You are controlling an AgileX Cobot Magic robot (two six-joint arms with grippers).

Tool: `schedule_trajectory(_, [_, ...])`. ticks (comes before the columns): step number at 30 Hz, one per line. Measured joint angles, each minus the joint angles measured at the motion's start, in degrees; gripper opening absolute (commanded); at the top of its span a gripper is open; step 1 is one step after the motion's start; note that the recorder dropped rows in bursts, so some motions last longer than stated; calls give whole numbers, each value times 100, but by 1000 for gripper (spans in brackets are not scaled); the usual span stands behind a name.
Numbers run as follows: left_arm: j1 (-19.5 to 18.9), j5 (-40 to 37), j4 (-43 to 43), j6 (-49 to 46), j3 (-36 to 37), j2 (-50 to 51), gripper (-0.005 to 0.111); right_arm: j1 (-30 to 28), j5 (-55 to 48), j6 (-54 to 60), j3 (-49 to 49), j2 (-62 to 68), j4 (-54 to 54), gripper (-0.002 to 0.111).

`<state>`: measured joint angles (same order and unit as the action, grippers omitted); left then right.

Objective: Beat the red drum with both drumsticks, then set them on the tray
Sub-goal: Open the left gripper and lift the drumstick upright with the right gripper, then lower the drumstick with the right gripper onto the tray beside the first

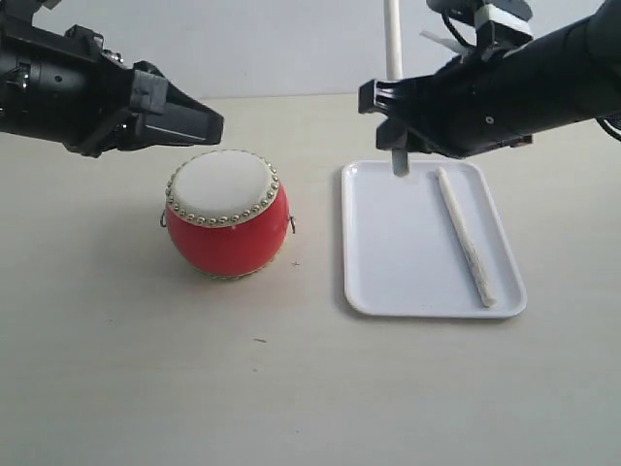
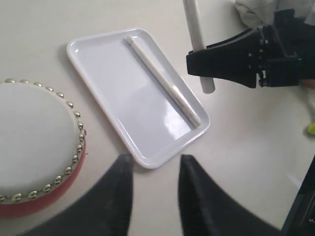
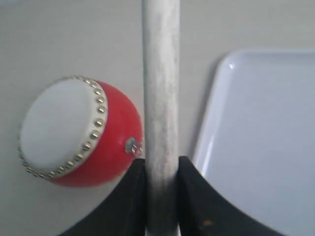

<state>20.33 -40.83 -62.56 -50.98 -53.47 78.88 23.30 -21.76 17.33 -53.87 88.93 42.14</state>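
- Right pincer [image 3: 161, 167] clamps second drumstick [image 3: 161, 73] upright over a drum-side corner of the tray [image 1: 388, 252].
- First drumstick [image 1: 464, 233] lies in tray; left pincer [image 2: 152, 172] part-open, empty, near drum [image 1: 225, 218].
- Best: tilt flat, lower, release beside first.

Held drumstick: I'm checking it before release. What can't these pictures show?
- Held drumstick: upper end cut by the exterior view's top edge; both ends leave the right wrist view.
- Its lower tip's height over the tray: no view settles it.
- Red drum: cut off by the left wrist view's edge.
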Motion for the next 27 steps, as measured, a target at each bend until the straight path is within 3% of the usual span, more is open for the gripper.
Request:
schedule_trajectory(5, [0, 0, 296, 150, 0, -159, 0, -112, -957, -1182, -312, 366, -1293, 0])
schedule_trajectory(11, [0, 258, 485, 266, 226, -519, 0, -112, -1539, -1856, -665, 880, -1928, 0])
schedule_trajectory(19, [0, 485, 1293, 874, 516, -986, 0, -112, -1732, -2064, -1037, 1686, -2131, 0])
schedule_trajectory(27, [0, 512, 1443, 1009, 590, -1133, 0, -112, -1755, -2166, -1215, 2345, -2131, 0])
